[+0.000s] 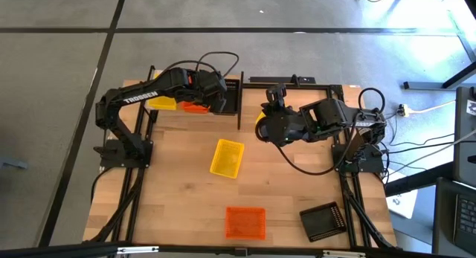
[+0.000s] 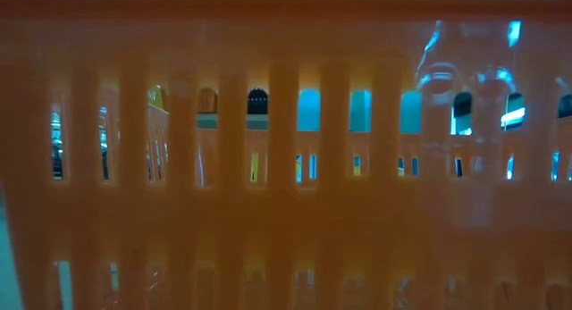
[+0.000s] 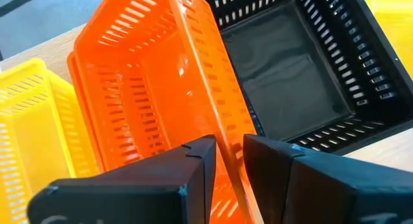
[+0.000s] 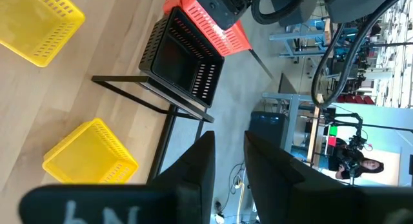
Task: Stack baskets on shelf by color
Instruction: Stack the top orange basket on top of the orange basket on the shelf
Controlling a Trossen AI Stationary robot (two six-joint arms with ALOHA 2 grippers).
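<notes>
My left gripper (image 1: 212, 100) is at the shelf (image 1: 239, 113) on the table's far side, shut on an orange basket (image 3: 148, 88). That basket is between a yellow basket (image 3: 32, 121) and a black basket (image 3: 290, 75) on the shelf. My right gripper (image 4: 229, 159) hovers near the shelf's right part, slightly open and empty, over another yellow basket (image 4: 90, 153). A yellow basket (image 1: 227, 157), an orange basket (image 1: 245, 222) and a black basket (image 1: 323, 221) lie loose on the table. My left gripper holds the orange basket by one long side wall (image 3: 227, 153), with one finger inside the basket and one outside. The fingers come from above, slanting toward the far edge. The basket sits tilted, beside the black basket.
The near orange basket's wall (image 2: 286, 167) fills the low view. The shelf's thin black bars (image 4: 155, 98) stand close by both grippers. Cables (image 1: 312, 165) hang by the right arm. Bare wood lies mid-table around the loose yellow basket.
</notes>
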